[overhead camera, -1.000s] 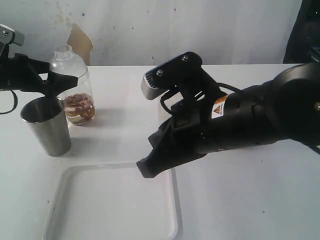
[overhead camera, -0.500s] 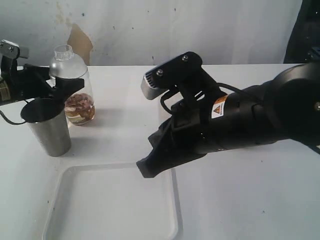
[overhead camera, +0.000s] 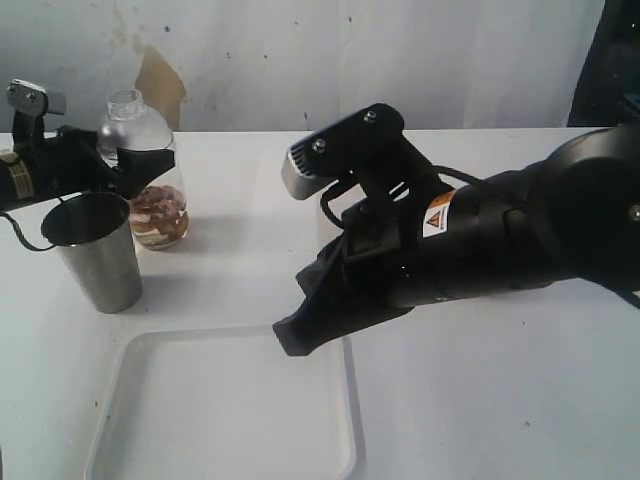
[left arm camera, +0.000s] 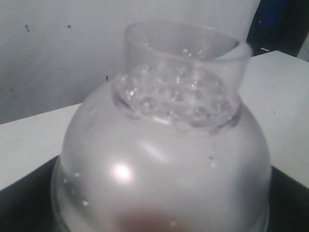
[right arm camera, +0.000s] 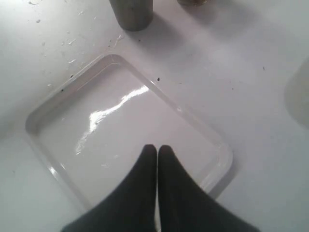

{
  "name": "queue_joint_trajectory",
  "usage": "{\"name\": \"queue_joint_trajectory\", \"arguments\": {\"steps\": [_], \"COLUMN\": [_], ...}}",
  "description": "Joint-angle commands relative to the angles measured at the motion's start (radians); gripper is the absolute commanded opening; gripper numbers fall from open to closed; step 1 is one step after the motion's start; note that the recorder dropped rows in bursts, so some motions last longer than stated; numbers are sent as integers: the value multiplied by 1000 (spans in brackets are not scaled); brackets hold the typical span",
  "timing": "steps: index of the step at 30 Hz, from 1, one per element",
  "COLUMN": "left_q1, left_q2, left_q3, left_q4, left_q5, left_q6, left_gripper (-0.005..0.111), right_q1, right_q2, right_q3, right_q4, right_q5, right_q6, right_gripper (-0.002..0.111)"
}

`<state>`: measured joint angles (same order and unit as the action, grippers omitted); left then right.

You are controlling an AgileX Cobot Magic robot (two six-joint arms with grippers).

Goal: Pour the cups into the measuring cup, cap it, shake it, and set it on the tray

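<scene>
The measuring cup (overhead camera: pixel 158 215) stands at the back left with a clear domed cap (overhead camera: pixel 128 125) on it and brown bits in its base. My left gripper (overhead camera: pixel 132 157) straddles its shoulder; the cap (left arm camera: pixel 164 159) fills the left wrist view, with dark fingers (left arm camera: pixel 21 198) close on both sides, and contact is unclear. The steel tumbler (overhead camera: pixel 95 250) stands upright just in front of it, also seen as the steel tumbler (right arm camera: pixel 131 12). My right gripper (overhead camera: pixel 288 340) hovers shut and empty over the far right corner of the tray (overhead camera: pixel 220 420); its tips (right arm camera: pixel 157 149) are pressed together above the tray (right arm camera: pixel 96 145).
The bulky right arm (overhead camera: pixel 480 240) spans the middle and right of the table. A wall runs along the table's far edge. A blurred pale object (right arm camera: pixel 300 94) shows at the edge of the right wrist view.
My left gripper has slid to the right, further around the capped measuring cup's shoulder. The cup, tumbler, tray and right arm have not moved.
</scene>
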<state>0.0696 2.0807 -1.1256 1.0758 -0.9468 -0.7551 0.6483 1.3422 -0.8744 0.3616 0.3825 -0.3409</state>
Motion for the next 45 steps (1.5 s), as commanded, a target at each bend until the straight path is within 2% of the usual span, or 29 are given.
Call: {"name": "queue_joint_trajectory", "arguments": {"steps": [1,9,15,17,19,22,24,27,31,33,36,40,45], "left_q1": [-2,-2,-2,-2,-2,-2,-2,-2,-2,-2,-2,-2,-2], "left_q2": [-2,-108,-194,-220,-242,-271,-291,-320,-361,-380,-406,-433,-452], "left_q3": [-5,-5,-5,-5,-5,-5,-5,-5,-5,-5,-5,-5,-5], "left_q4": [-34,-57,-8,31,76,147,185,239,308,344,391,418,458], "left_q5": [-145,-132,-128,-130,-130,-131,-131,-136,-144,-154,-172,-213,-213], "left_q6": [61,54,-45,-99,-156,-250,-309,-399,-498,-529,-584,-618,-654], "left_gripper": [0,0,0,0,0,0,0,0,0,0,0,0,0], "right_q1": [2,2,2,2,2,2,2,2,-1,-3,-3,-3,-3], "right_q2": [-8,-8,-3,6,28,66,99,151,224,254,308,373,431], "right_q3": [10,12,88,130,156,171,171,171,165,146,100,23,-58], "right_q4": [0,0,0,0,0,0,-5,-105,-540,-621,-623,-621,-591], "right_q5": [-12,-65,-307,-426,-512,-615,-678,-763,-925,-1001,-1073,-1065,-1080], "right_q6": [-6,-27,-57,-57,-52,-28,-18,65,462,549,543,527,527], "right_gripper": [0,0,2,10,23,54,68,70,70,70,74,82,82]}}
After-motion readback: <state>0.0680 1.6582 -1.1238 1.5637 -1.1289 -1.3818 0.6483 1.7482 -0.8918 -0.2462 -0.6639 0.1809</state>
